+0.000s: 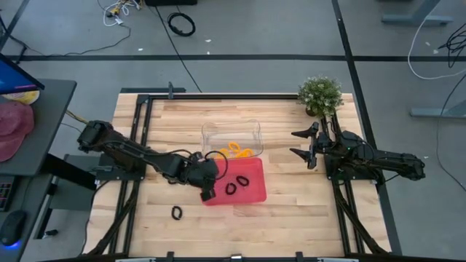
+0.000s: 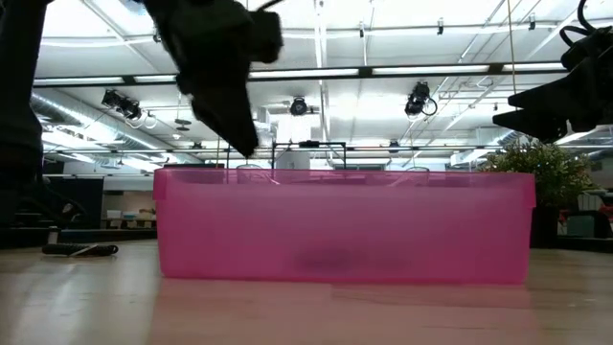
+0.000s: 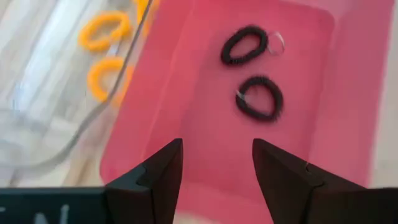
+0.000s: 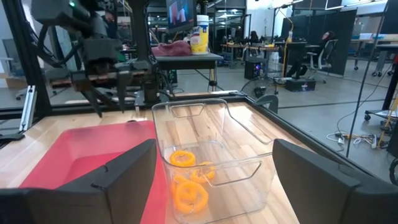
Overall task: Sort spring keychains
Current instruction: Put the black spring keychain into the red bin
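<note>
A red tray [image 1: 251, 195] lies at the table's middle with two black spring keychains [image 3: 244, 45] [image 3: 260, 98] flat on its floor. Behind it stands a clear bin [image 1: 231, 132] holding several orange spring keychains [image 4: 189, 180]. Another black keychain [image 1: 176, 212] lies on the wood near the front left. My left gripper [image 3: 217, 174] hangs open over the tray's left near part, tilted down, with nothing between its fingers. My right gripper [image 1: 300, 144] waits open at the right, level, pointing toward the bin.
A small potted plant [image 1: 320, 94] stands at the table's far right corner. Black frame rails [image 1: 142, 124] run along the table's left and right sides. Bare wood [image 1: 291, 218] lies in front of the tray and to its right.
</note>
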You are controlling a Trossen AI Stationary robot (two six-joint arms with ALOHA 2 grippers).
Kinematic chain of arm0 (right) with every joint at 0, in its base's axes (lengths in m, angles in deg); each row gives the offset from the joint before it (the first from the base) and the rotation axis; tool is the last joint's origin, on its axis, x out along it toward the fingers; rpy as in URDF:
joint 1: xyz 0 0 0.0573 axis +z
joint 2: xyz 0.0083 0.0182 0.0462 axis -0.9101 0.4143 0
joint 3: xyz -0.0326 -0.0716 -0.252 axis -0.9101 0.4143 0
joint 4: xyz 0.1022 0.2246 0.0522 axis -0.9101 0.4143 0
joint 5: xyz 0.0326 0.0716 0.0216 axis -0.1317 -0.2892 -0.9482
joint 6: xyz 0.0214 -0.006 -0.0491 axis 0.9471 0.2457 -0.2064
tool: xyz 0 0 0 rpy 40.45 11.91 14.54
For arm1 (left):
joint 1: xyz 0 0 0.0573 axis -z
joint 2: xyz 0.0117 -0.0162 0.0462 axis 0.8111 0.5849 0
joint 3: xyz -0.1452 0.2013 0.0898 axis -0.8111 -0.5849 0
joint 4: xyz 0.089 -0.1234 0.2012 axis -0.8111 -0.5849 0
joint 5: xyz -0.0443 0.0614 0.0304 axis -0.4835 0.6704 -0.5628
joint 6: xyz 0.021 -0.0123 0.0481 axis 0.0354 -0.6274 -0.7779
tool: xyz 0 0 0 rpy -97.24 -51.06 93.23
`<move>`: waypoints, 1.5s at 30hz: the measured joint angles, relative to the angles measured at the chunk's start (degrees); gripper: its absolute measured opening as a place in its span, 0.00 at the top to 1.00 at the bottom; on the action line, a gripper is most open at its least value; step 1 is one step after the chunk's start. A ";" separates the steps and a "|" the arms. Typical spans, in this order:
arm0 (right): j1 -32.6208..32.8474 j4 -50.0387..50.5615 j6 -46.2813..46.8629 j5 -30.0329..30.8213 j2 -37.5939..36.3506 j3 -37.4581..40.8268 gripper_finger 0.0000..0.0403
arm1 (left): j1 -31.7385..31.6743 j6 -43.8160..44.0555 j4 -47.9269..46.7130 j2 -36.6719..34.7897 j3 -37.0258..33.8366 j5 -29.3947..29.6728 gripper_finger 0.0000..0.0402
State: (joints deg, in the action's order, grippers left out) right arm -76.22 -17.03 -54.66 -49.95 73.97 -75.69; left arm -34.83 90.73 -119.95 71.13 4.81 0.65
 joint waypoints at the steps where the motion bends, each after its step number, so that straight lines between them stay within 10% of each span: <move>1: 0.00 0.04 0.00 0.02 -0.02 0.00 0.19 | 0.86 1.44 -1.56 -0.92 0.00 -0.04 0.51; 25: 0.00 0.00 0.00 0.02 -0.01 0.00 0.19 | 13.38 36.46 -39.05 -6.39 -2.22 8.81 0.51; 35: 0.00 0.00 0.00 0.02 0.00 0.00 0.19 | 8.30 35.53 -34.05 -6.39 -11.19 -1.80 0.51; 45: 0.01 0.00 0.00 0.02 -0.01 0.00 0.19 | -0.75 23.43 -9.64 -6.35 -23.52 -12.40 0.51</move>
State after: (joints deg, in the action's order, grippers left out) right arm -76.21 -17.04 -54.66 -49.93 73.96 -75.69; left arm -35.58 114.16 -129.59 64.79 -18.71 -11.74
